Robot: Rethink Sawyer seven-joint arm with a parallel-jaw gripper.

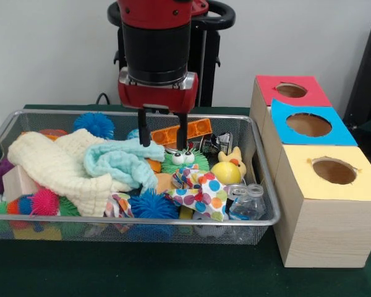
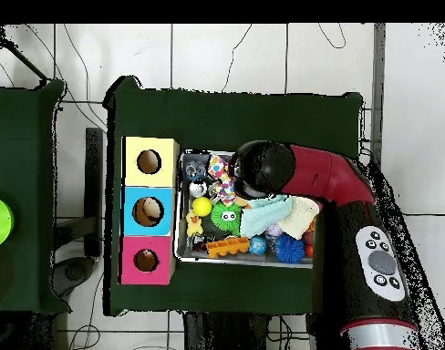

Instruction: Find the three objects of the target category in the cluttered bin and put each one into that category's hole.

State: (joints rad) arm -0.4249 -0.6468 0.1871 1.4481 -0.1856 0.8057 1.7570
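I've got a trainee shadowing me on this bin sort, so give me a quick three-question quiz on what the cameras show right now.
1. True or false: the gripper is shut on the yellow duck.
2. Multiple choice: in the front view, which box is nearest the camera? A) the red-topped box B) the blue-topped box C) the yellow-topped box
3. Fill in: the green fuzzy toy with googly eyes lies inside the ____.

Key
1. False: the fingers are spread and empty, hanging above the wire-mesh basket, with the duck off to one side by the boxes.
2. C
3. wire-mesh basket
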